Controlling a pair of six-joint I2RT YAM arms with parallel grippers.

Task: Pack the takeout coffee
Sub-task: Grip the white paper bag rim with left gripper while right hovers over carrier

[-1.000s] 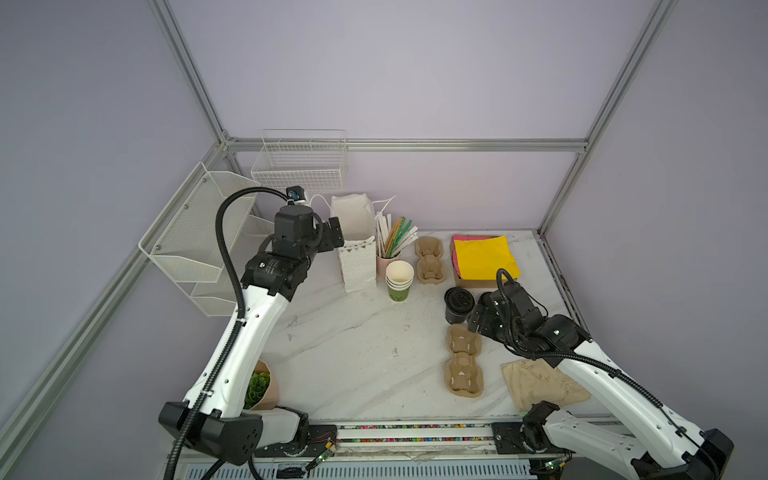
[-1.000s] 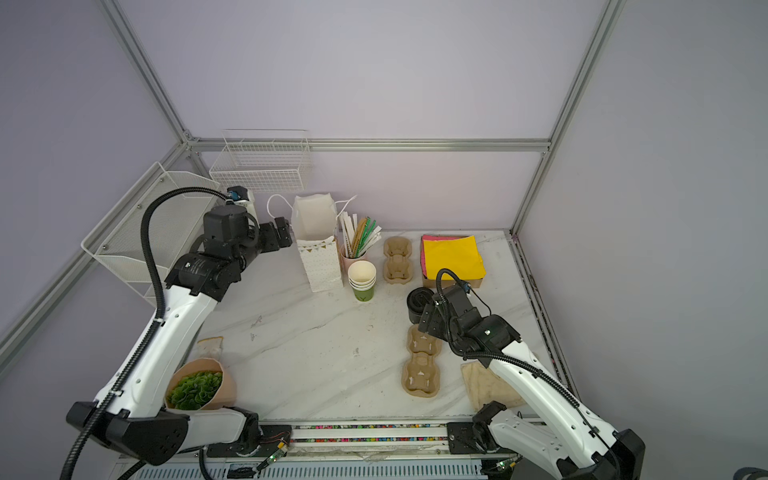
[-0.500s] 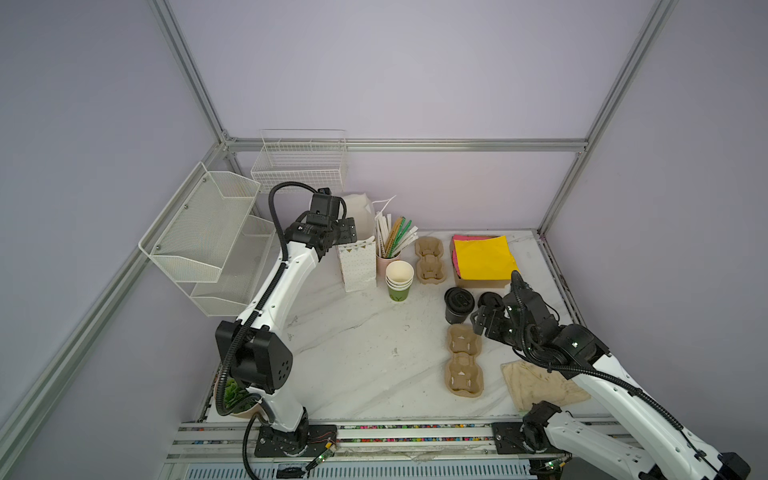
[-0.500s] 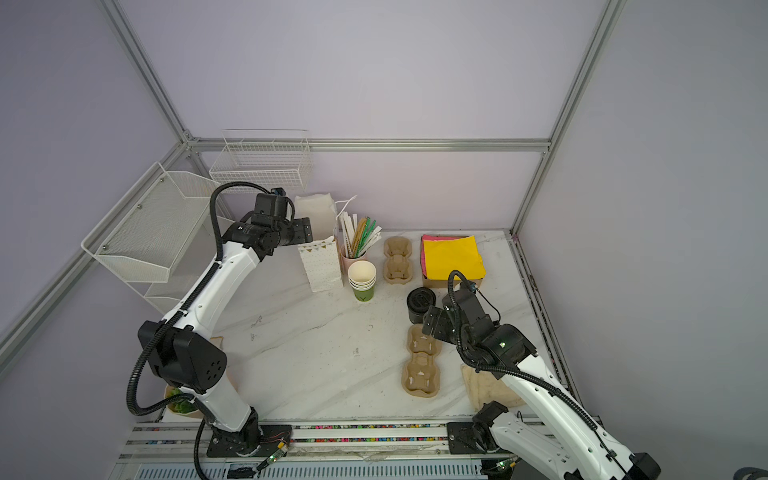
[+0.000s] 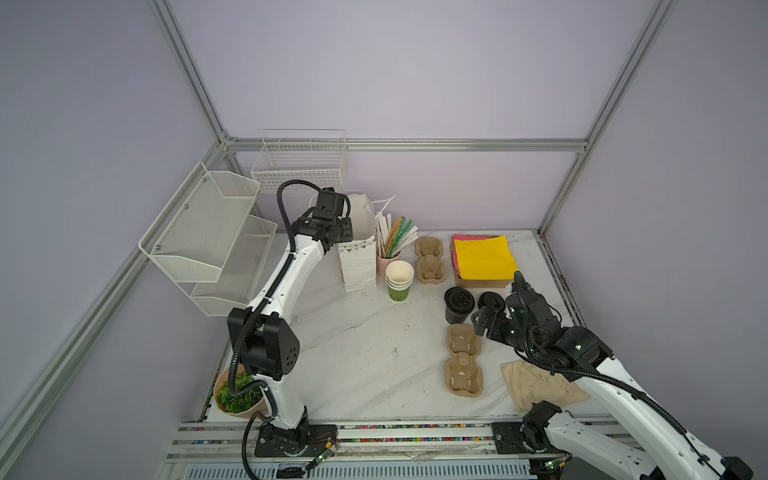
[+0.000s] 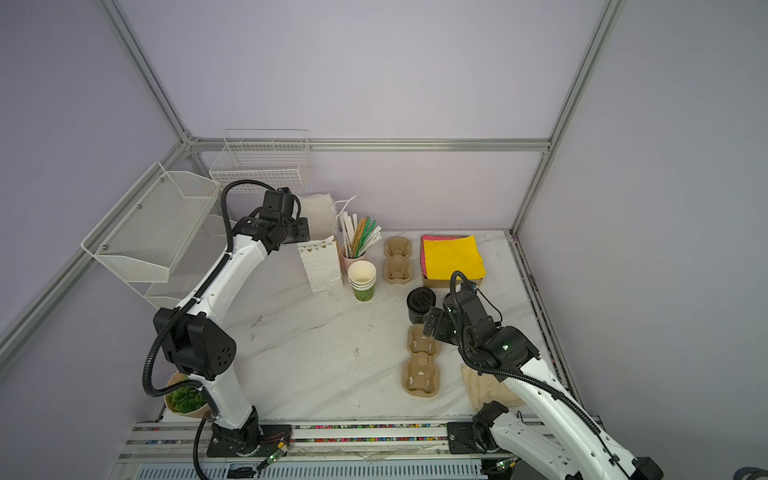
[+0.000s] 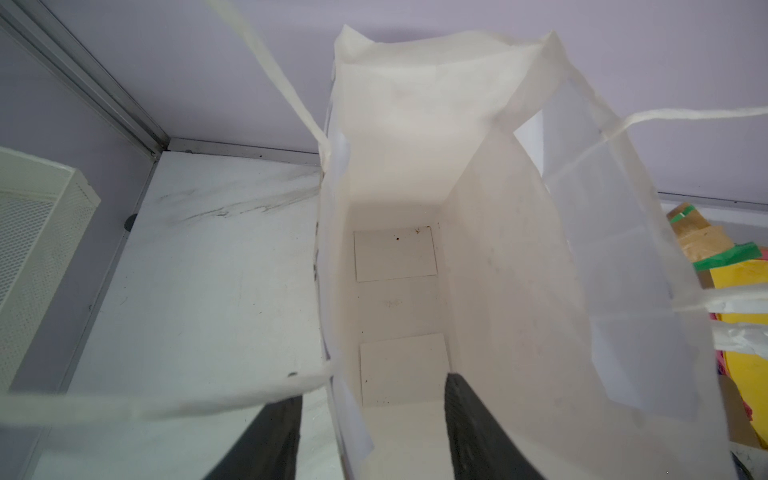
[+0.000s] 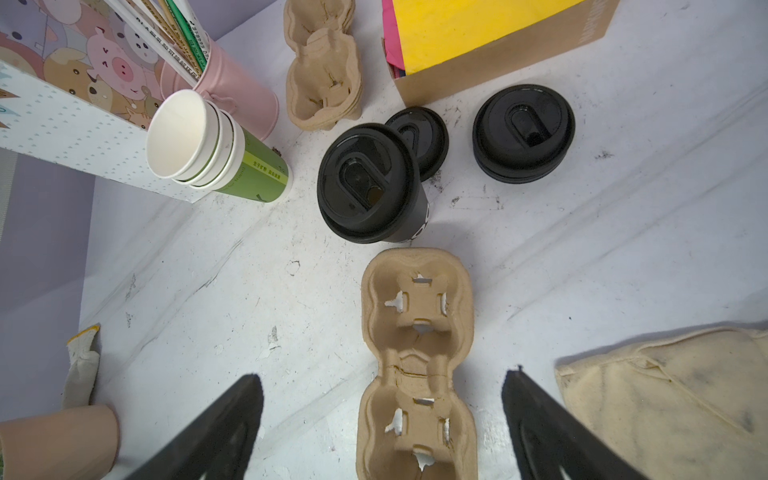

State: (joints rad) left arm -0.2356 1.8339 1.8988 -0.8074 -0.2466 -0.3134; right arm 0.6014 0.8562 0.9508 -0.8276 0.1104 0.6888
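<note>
Place: robot lab test cell, dressed as a coffee counter.
Enclosure: aluminium frame (image 5: 399,144), plain lilac walls.
Rig: two white arms (image 5: 291,274) on a rail (image 5: 415,434), marble-look table (image 5: 353,353).
Props: pulp cup carriers (image 5: 463,359), lidded takeout cup (image 5: 458,305), straws (image 5: 395,237).

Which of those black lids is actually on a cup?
The lid beside the single pulp tray: it caps the black cup, while the half-hidden lid and the wider lid rest on the table.

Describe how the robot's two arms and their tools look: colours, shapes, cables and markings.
Both the left arm and right arm have smooth white links joined by bulky black joint housings, the left one dotted with small holes. A ribbed black hose runs outside each arm. The left tool and right tool each have two flat, tapering black fingers.
</note>
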